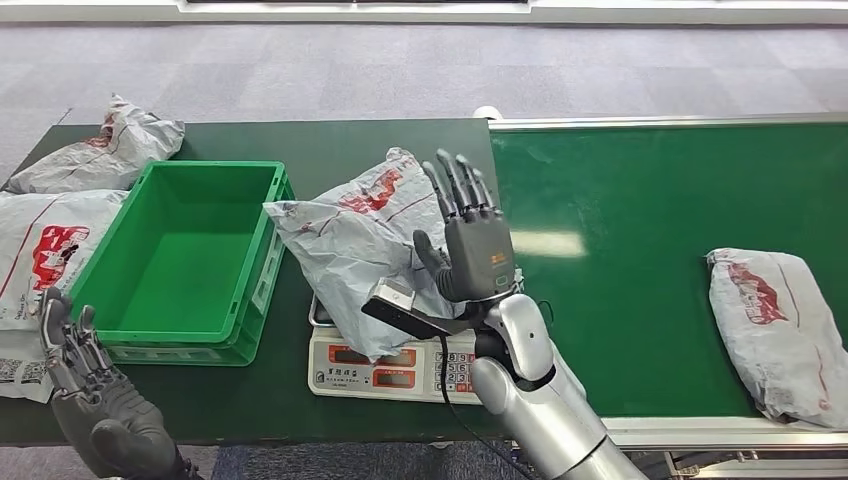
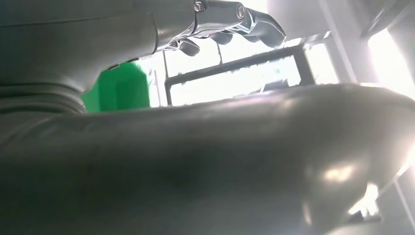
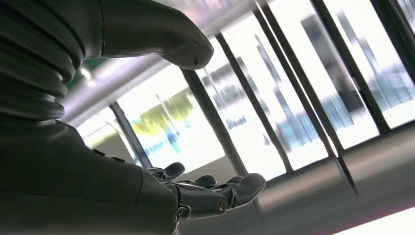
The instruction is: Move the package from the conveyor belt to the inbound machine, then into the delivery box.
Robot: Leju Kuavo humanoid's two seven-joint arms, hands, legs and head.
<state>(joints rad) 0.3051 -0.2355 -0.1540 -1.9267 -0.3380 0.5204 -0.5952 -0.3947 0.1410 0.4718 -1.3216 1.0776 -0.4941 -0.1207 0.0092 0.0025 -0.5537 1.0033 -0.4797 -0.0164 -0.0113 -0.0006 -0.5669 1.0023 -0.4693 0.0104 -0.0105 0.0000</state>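
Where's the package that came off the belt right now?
In the head view the package lies on the scale, between the green bin on its left and the conveyor belt on its right, just beside the raised right hand.

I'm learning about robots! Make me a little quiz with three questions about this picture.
1. True or false: the green crate has a package inside it.
2. What lies on the scale? A) a grey package B) a box C) nothing
3. Fill in: the right hand is raised with its fingers ____ and holds nothing.

Key: 1 false, the crate is empty. 2 A. 3 spread. Another package waits on the conveyor belt.
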